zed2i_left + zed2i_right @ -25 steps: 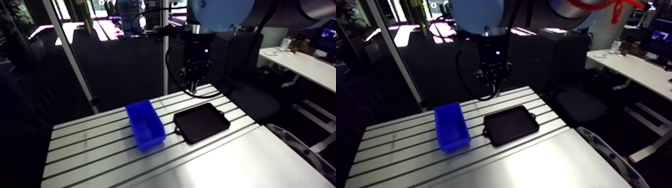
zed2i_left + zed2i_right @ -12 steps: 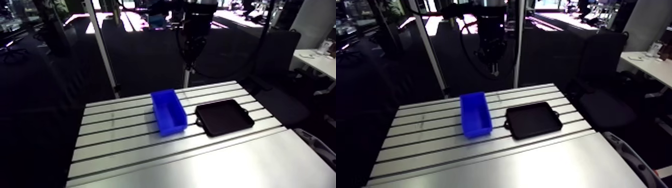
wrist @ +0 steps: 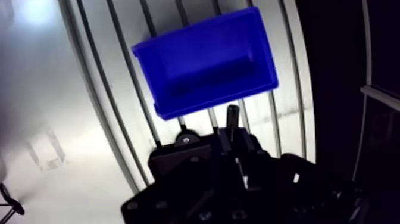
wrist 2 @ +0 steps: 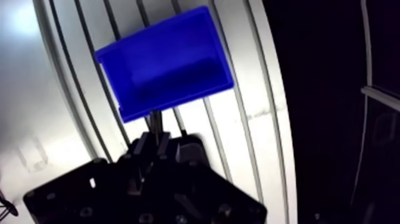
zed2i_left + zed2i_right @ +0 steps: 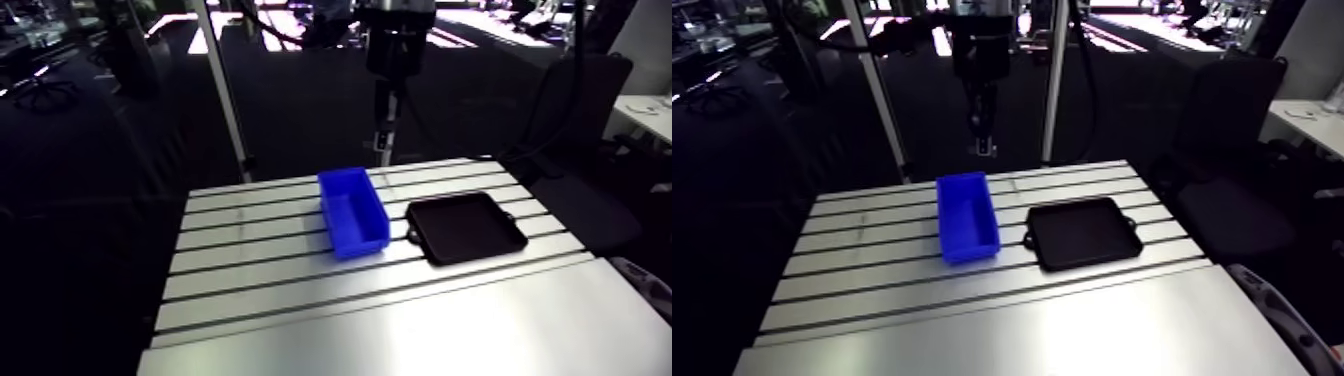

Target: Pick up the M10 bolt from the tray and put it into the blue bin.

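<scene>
Wrist view: claw (image 3: 233, 139) pinching bolt (image 3: 231, 114), blue bin (image 3: 205, 59) ahead.

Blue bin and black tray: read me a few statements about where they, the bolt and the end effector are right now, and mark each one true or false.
1. The M10 bolt lies in the black tray. False: the tray looks bare, and the bolt is clamped between the fingers of the end effector.
2. The blue bin and the tray stand apart on the table. True.
3. The end effector is lowered into the bin. False: it hangs high above the table, with the bin ahead of it.
4. Nothing shows inside the bin. True.
</scene>
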You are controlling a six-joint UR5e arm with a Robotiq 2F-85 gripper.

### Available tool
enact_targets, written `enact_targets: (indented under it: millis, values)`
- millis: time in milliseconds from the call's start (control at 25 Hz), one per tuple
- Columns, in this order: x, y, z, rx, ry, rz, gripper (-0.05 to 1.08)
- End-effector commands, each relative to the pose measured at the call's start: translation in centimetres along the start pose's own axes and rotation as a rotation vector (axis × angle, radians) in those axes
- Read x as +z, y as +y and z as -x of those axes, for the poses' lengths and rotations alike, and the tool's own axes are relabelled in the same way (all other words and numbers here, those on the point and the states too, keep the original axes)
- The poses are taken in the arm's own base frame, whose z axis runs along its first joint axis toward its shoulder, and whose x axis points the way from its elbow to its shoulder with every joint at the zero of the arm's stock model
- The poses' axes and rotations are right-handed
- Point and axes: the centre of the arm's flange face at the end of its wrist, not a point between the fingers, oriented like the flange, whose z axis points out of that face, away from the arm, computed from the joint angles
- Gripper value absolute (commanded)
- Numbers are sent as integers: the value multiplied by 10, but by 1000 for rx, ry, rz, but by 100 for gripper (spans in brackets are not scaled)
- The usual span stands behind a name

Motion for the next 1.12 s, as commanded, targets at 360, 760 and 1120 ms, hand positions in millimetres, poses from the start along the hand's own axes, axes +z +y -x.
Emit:
enact_targets:
  millis: [360,760,1120]
  values:
    - [58,3,-41,-229,-63,-74,101]
    - [106,9,-53,-232,-70,-74,101]
    - [129,5,-53,-208,-70,-116,99]
